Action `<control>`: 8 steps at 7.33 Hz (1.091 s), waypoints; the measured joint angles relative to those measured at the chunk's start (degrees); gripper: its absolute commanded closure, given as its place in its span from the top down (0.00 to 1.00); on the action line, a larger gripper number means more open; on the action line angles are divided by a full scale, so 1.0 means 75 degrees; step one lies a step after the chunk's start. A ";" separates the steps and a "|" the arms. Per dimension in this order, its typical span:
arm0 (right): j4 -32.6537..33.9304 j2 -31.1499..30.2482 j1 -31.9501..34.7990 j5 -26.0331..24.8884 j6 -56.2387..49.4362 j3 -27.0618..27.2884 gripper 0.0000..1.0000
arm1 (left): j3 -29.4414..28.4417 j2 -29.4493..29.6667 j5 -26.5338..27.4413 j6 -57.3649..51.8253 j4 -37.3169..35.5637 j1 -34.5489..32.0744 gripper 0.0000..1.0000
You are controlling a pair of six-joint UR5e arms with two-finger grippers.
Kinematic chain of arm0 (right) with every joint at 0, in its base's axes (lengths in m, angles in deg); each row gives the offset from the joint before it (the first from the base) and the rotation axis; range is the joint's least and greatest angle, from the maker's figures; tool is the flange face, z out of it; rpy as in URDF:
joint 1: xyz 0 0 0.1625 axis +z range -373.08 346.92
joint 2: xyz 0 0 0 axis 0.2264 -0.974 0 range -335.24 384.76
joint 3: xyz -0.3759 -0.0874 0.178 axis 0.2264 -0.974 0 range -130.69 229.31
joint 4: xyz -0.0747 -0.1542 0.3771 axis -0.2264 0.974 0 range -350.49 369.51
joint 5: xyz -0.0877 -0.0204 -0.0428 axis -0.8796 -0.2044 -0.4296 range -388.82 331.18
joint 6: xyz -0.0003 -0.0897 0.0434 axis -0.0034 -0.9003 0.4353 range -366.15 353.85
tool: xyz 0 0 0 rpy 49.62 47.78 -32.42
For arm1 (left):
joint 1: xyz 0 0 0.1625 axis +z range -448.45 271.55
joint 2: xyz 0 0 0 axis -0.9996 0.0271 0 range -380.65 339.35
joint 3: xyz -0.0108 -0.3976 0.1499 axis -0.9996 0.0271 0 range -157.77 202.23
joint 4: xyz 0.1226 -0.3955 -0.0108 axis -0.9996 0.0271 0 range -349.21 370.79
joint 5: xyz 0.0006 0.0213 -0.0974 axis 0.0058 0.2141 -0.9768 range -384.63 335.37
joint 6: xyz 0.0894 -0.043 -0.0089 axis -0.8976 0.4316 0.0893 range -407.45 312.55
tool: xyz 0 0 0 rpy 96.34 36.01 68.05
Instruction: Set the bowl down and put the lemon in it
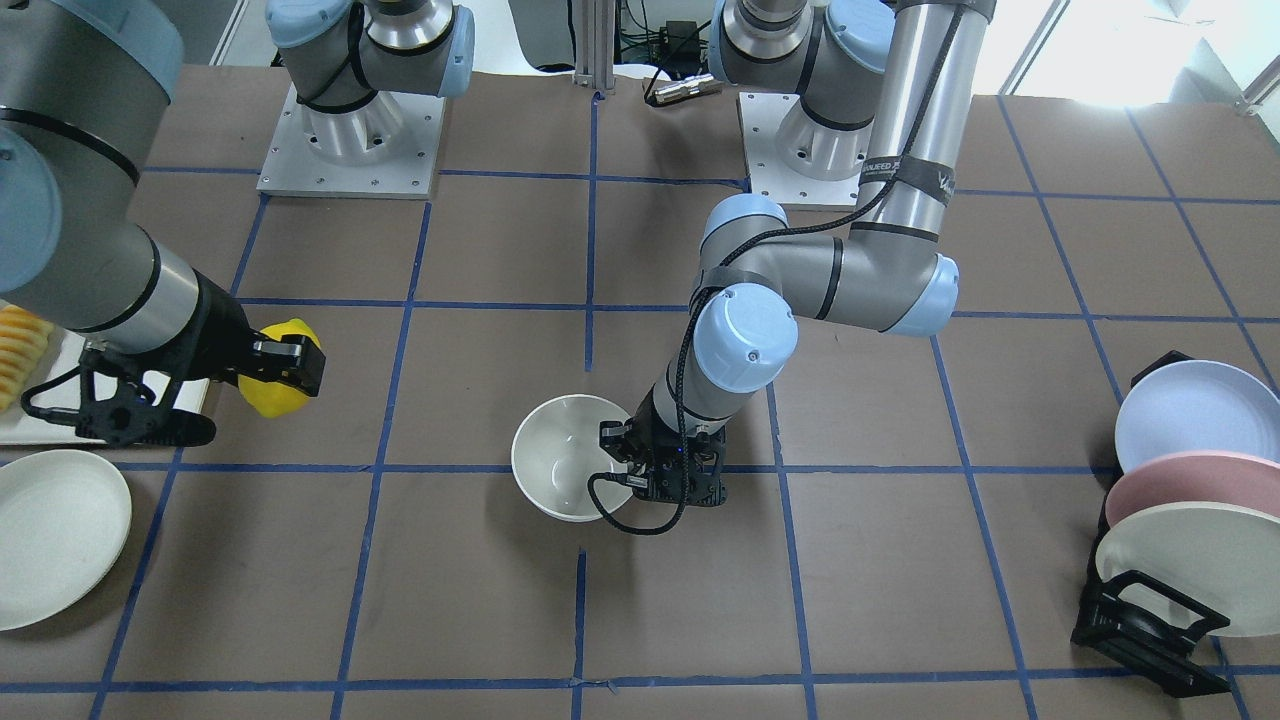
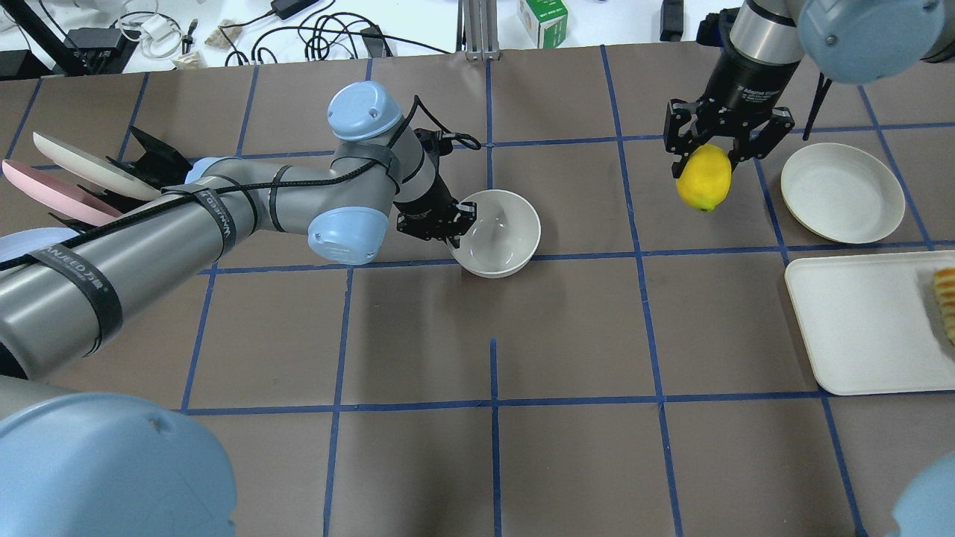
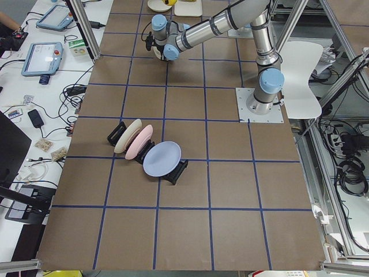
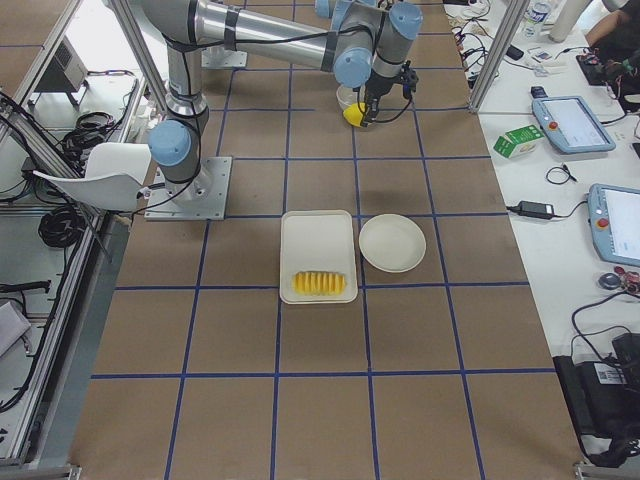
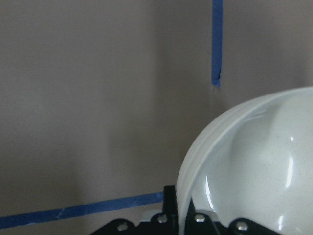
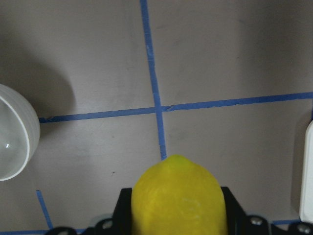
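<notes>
- Left gripper (image 2: 453, 224) – clenched on the bowl (image 2: 503, 233), gripping the rim on the bowl's left side.
- Bowl – upright, near the centre of the table (image 2: 567, 335).
- Right gripper (image 2: 707, 160) – grasping the lemon (image 2: 703, 185), well right of the bowl.

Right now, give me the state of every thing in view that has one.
bowl: upright, empty, rim gripped by left gripper
lemon: held off the table, right gripper shut on it
cream plate: flat, empty
tray: flat, ridged bread roll at one end
rack plates: standing on edge
</notes>
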 measured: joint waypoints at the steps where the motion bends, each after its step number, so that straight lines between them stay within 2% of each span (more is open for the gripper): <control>1: 0.0215 0.0036 0.0341 0.0090 0.0487 0.0024 0.00 | 0.0034 -0.0020 0.0126 0.0018 -0.0044 -0.0001 1.00; 3: 0.0956 0.0281 0.1197 0.0132 0.1412 0.0033 0.00 | -0.0184 -0.0292 0.0372 0.0029 0.0249 0.0057 1.00; 6: 0.2288 0.1026 0.2324 0.0118 0.2359 0.0045 0.00 | -0.1377 -0.1295 0.0953 -0.0585 0.2752 0.0652 1.00; 8: 0.3031 0.1563 0.2797 0.0094 0.2524 0.0049 0.00 | -0.1759 -0.2074 0.1083 -0.1399 0.3995 0.1254 1.00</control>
